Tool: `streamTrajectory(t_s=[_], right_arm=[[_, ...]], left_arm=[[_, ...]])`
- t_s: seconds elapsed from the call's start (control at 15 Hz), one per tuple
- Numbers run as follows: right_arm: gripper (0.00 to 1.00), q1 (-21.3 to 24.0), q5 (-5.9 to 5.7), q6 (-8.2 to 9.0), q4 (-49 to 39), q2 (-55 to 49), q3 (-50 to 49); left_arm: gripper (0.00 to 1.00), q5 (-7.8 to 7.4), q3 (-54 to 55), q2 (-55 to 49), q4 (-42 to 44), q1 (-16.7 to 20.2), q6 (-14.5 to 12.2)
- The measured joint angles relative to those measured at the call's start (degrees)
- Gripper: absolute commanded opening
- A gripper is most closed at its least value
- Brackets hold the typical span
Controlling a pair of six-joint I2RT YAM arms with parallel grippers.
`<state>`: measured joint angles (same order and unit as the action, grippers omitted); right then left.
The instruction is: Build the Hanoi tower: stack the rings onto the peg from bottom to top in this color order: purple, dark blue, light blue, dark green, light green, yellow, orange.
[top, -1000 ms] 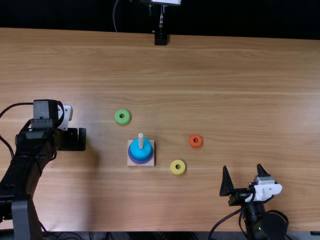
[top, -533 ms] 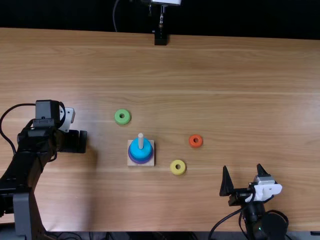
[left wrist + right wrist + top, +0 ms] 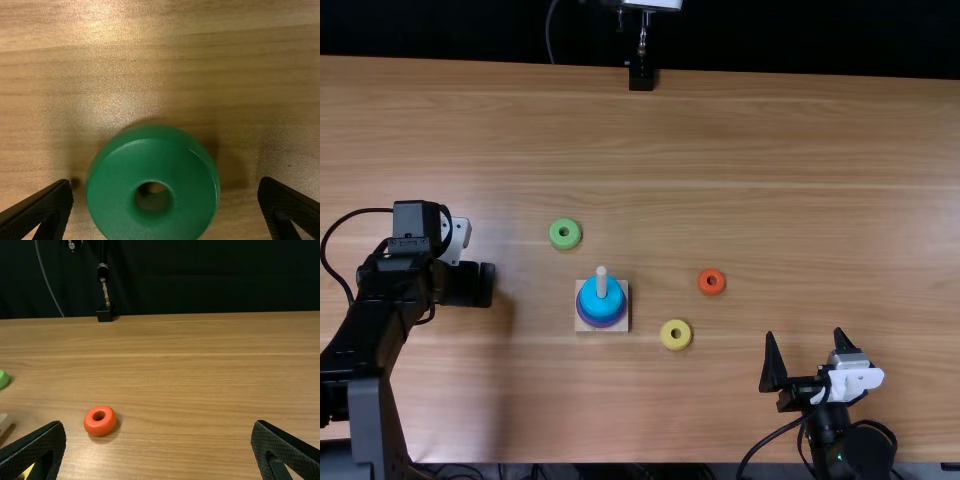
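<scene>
In the top view, my left gripper (image 3: 470,284) is over the table's left side. In the left wrist view, the dark green ring (image 3: 115,195) lies flat between the spread fingers of my left gripper (image 3: 166,184). A light blue ring (image 3: 590,300) is on the peg (image 3: 602,282), with a purple-blue rim below it on the square base (image 3: 581,326). The light green ring (image 3: 557,240), yellow ring (image 3: 667,341) and orange ring (image 3: 704,289) lie loose. My right gripper (image 3: 804,334) stands open at the near right; in its wrist view, nothing is between the fingers of the right gripper (image 3: 158,424).
The wooden table (image 3: 800,190) extends beyond the loose rings. A black stand foot (image 3: 641,78) is at its far edge. A cable (image 3: 770,436) loops beside the right arm near the front edge.
In the top view, my left gripper has shifted slightly to the right. The right arm, the rings around the base and the base itself stay where they were.
</scene>
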<state>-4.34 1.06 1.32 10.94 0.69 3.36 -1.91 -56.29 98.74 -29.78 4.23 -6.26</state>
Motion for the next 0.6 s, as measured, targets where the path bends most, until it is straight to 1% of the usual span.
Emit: streamTrajectory(t_s=[0.07, 0.13, 0.33, 0.6], right_arm=[[1.00, 0.0, 0.00, 0.04, 0.0, 0.0, 0.0], [1.00, 0.0, 0.00, 0.02, 0.0, 0.0, 0.0], [1.00, 0.0, 0.00, 0.02, 0.0, 0.0, 0.0], [1.00, 0.0, 0.00, 0.02, 0.0, 0.0, 0.0]], left_arm=[[0.23, 0.00, 0.0, 0.0, 0.1, 0.0, 0.0], [0.00, -0.02, 0.0, 0.0, 0.2, 0.0, -0.1], [0.00, 0.44, 0.0, 0.0, 0.2, 0.0, -0.7], [0.00, 1.05, -0.4, 0.0, -1.1, 0.0, -3.1]])
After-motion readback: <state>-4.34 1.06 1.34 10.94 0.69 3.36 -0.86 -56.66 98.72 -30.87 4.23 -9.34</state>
